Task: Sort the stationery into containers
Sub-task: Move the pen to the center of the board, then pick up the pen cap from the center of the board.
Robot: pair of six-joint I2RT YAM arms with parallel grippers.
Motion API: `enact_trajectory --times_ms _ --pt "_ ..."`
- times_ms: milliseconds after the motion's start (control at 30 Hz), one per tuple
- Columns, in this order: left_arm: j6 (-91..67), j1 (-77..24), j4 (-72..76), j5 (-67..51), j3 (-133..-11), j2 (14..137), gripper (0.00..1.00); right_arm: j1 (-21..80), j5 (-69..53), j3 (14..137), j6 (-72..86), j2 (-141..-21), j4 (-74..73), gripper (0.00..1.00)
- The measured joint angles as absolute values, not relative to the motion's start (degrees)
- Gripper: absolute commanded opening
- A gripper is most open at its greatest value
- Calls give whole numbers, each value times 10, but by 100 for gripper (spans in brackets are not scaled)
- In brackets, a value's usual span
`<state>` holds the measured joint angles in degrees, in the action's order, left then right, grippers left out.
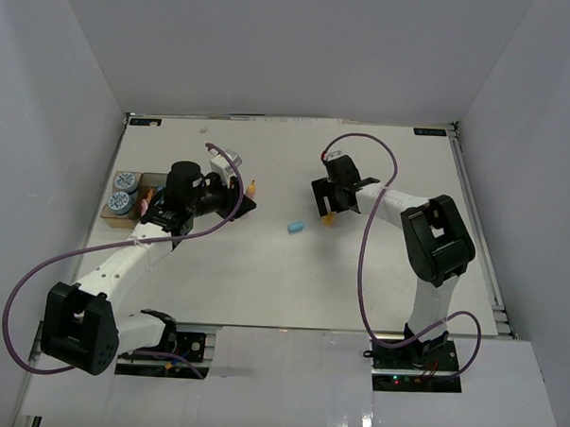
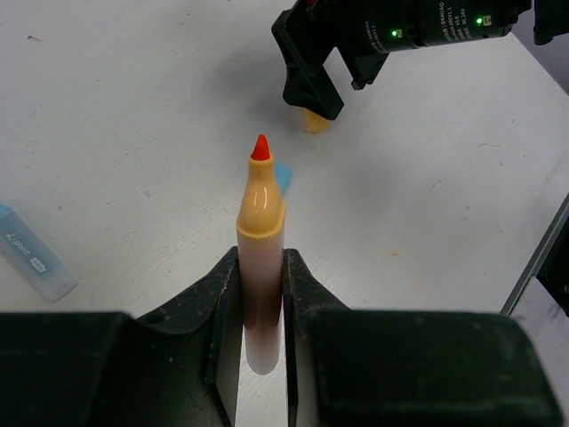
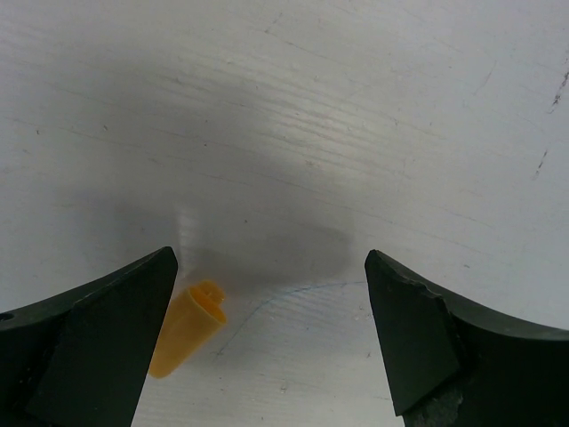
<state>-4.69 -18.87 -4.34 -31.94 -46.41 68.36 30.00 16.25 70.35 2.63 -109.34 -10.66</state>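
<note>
left gripper [image 2: 262, 267]: pinching the orange marker [image 2: 260, 222] by its barrel, bare tip pointing toward the right arm
right gripper [image 3: 268, 267]: hanging spread wide, gripping nothing
orange cap [image 3: 187, 329]: lying on the table [image 3: 356, 107], hugging the view-left finger, way off-centre
cap axis: slanting, open end facing into the gap
nearer arm: right, hovering right above it
</note>
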Motion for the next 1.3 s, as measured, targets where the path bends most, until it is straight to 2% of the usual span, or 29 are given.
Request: enact_trajectory --times_ms 967,1300 --pt "-46 -189 -43 -331 -464 684 6 289 198 616 100 -1032 -109 93" --pt "-45 -189 -43 -331 -464 684 6 289 187 657 72 -960 -220 92"
